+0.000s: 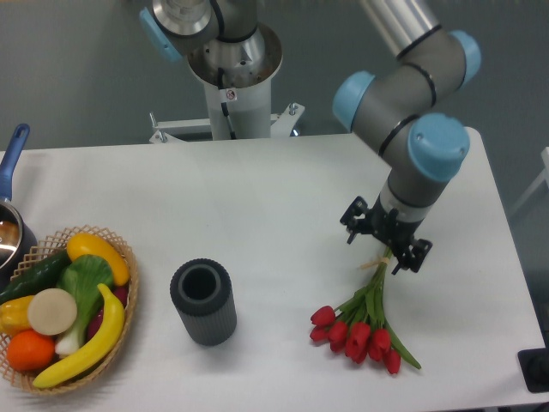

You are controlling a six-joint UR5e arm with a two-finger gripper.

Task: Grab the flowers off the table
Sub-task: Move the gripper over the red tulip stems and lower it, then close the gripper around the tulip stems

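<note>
The flowers (361,330), a small bunch of red tulips with green stems tied with a pale string, lie on the white table (283,197) at the front right, heads toward the front edge. My gripper (386,251) points down right over the upper ends of the stems, which run in under it. Its black fingers are spread apart, not closed on the stems. The tulip heads look to rest on the tabletop.
A dark grey ribbed cylinder cup (202,302) stands upright left of the flowers. A wicker basket (127,296) of fruit and vegetables sits at the front left. A pot with a blue handle (12,154) is at the left edge. The arm's base (232,69) stands behind the table.
</note>
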